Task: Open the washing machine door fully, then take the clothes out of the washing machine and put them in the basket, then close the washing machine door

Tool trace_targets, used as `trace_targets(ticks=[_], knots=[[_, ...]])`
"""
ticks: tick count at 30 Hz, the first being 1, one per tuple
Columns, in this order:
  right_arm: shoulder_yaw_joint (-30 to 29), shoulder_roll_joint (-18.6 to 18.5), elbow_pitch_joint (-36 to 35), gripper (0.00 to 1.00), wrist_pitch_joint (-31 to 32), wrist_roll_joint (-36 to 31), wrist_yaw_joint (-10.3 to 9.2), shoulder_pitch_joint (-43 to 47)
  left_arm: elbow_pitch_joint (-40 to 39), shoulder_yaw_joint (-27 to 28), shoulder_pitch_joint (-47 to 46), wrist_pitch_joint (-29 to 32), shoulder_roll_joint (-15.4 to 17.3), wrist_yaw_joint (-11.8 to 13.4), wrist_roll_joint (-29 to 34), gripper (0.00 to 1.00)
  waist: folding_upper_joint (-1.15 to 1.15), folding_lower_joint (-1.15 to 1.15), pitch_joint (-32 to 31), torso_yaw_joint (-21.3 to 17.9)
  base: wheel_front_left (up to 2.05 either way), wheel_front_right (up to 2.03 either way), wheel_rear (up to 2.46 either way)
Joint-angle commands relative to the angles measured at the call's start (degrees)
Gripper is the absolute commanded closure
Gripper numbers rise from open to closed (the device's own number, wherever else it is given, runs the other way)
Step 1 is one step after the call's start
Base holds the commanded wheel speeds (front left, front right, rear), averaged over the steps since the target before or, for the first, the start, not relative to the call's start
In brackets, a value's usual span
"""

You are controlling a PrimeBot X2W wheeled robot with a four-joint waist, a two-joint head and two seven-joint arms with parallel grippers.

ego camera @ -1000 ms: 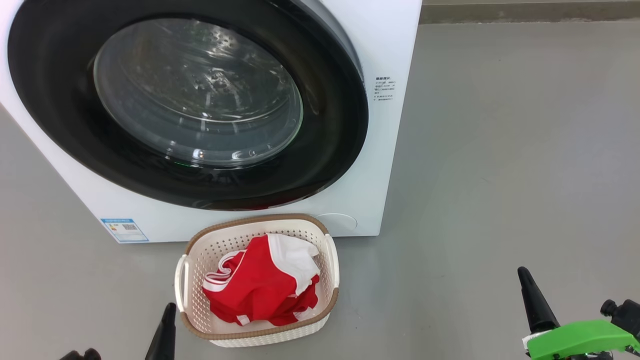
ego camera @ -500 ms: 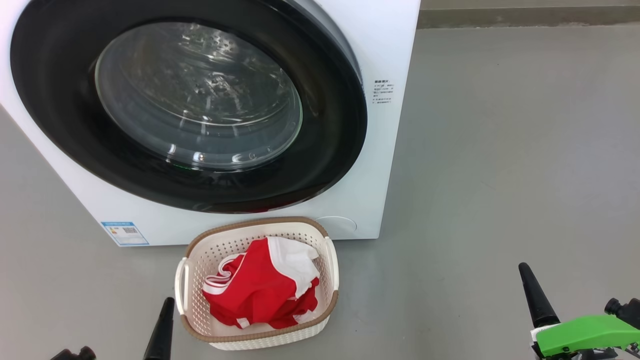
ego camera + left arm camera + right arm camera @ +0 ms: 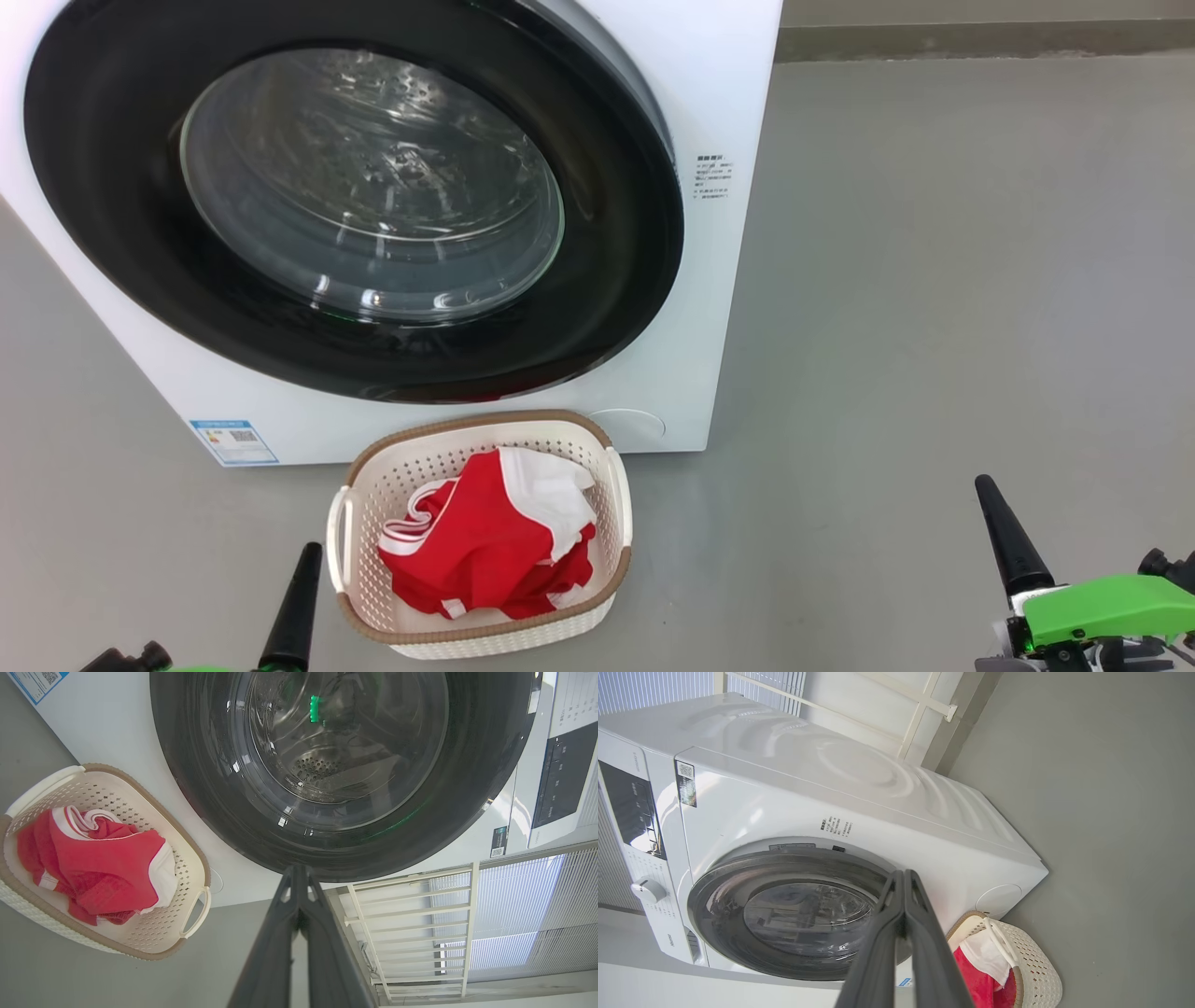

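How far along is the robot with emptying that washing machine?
It looks all but finished. The washing machine door sits closed against the washing machine, with no red showing through its glass. The clothes lie in the basket. Nothing is in hand: the left gripper and right gripper are shut, empty, away from the door. Nothing seems left.
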Motion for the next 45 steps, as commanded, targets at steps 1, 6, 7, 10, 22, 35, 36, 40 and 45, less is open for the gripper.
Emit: trace_targets(ticks=[1, 6, 7, 10, 22, 35, 36, 40, 45], knots=[[0.7, -0.7, -1.8, 1.00, 0.6, 1.8, -0.04, -3.3, -1.5, 1.9, -2.6, 0.5, 1.2, -0.3, -1.9, 1.00, 0.00, 0.00, -0.1, 0.0, 0.00, 0.00, 0.00], [0.4, -0.7, -1.9, 1.00, 1.5, 4.5, -0.04, -3.8, -1.5, 2.2, -3.0, 1.3, 1.2, -0.3, -5.1, 1.00, 0.00, 0.00, -0.3, 0.0, 0.00, 0.00, 0.00], [0.3, -0.7, -1.9, 1.00, 1.7, 5.1, -0.04, -3.8, -1.5, 2.2, -3.0, 1.5, 1.2, -0.3, -5.7, 1.00, 0.00, 0.00, -0.3, -0.1, 0.00, 0.00, 0.00], [0.2, -0.7, -2.0, 1.00, 2.2, 6.8, -0.05, -4.1, -1.6, 2.4, -3.3, 2.0, 1.3, -0.3, -7.6, 1.00, 0.00, 0.00, -0.4, -0.1, 0.00, 0.00, 0.00], [-0.4, -0.7, -2.3, 1.00, 4.1, 12.9, -0.05, -5.1, -1.6, 3.1, -4.0, 3.9, 1.3, -0.4, -14.6, 1.00, 0.00, 0.00, -0.9, -0.2, 0.00, 0.00, 0.00], [-0.8, -0.6, -2.4, 1.00, 5.0, 15.4, -0.05, -5.5, -1.7, 3.5, -4.4, 4.8, 1.2, -0.4, -17.4, 1.00, 0.00, 0.00, -1.1, -0.2, 0.00, 0.00, 0.00], [-0.8, -0.6, -2.4, 1.00, 5.0, 15.4, -0.05, -5.5, -1.7, 3.6, -4.4, 4.9, 1.2, -0.4, -17.4, 1.00, 0.00, 0.00, -1.1, -0.2, 0.00, 0.00, 0.00], [-0.8, -0.6, -2.3, 1.00, 5.1, 15.3, -0.05, -5.5, -1.7, 3.6, -4.4, 4.9, 1.2, -0.4, -17.3, 1.00, 0.00, 0.00, -1.1, -0.2, 0.00, 0.00, 0.00], [-0.9, -0.5, -2.3, 1.00, 5.1, 15.3, -0.05, -5.5, -1.6, 3.8, -4.4, 5.0, 1.1, -0.4, -17.2, 1.00, 0.00, 0.00, -1.1, -0.2, 0.00, 0.00, 0.00]])
